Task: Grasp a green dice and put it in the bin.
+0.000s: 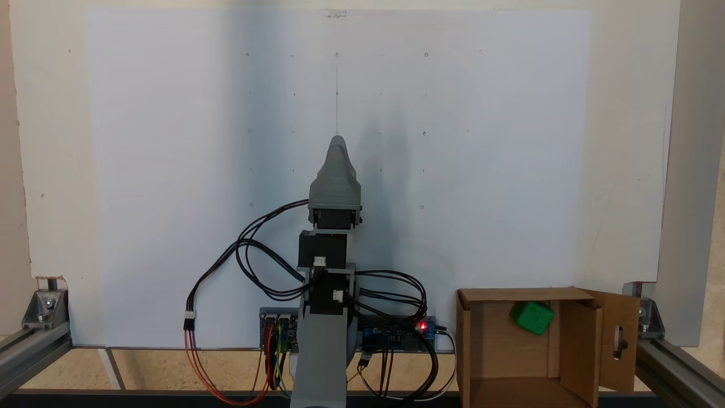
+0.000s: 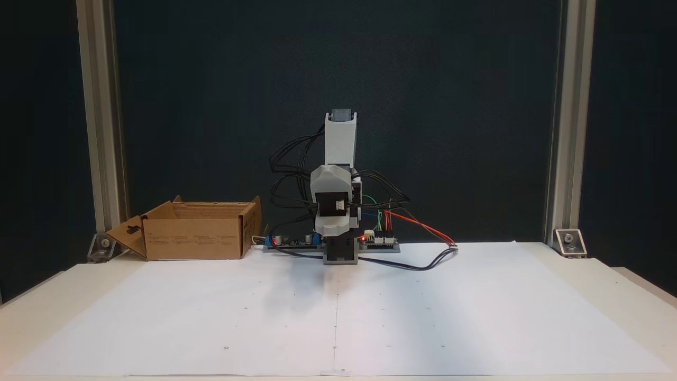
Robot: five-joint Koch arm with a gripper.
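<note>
Lying inside the bin (image 1: 518,340), the green dice (image 1: 532,317) rests near its back wall. The gripper (image 1: 337,148) is folded over the arm; its jaws are partly open.

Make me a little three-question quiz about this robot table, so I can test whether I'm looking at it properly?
1. True or false: the green dice lies on the white paper in front of the arm.
2. In the fixed view from above, the cardboard box stands at which corner of the picture? A) top left B) bottom right C) top right
3. Fill in: the box flap with the slot-shaped hole hangs ____, away from the box.

Key
1. False: the dice sits inside the box.
2. B. In the fixed view from the front, the same box appears left of the arm.
3. Open.
</note>
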